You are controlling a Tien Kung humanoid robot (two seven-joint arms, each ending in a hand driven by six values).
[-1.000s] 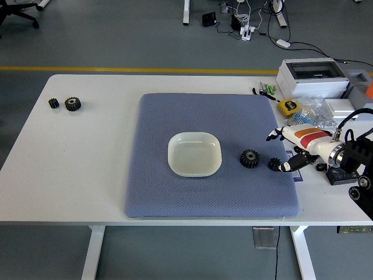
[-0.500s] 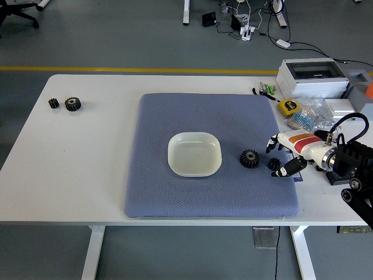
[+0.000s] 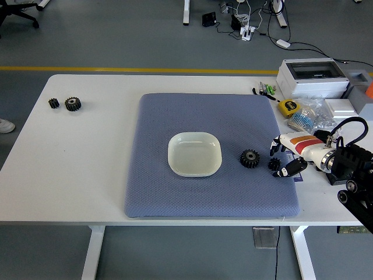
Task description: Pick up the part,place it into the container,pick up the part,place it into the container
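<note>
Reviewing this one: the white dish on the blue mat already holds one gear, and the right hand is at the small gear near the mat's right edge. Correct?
Not quite. The head view shows the white dish empty. The right hand is at the small gear.

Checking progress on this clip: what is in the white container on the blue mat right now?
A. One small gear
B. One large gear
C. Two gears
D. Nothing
D: the white container shows only its bare inside, while the large gear and small gear both lie on the blue mat to its right, near the right hand.
</note>
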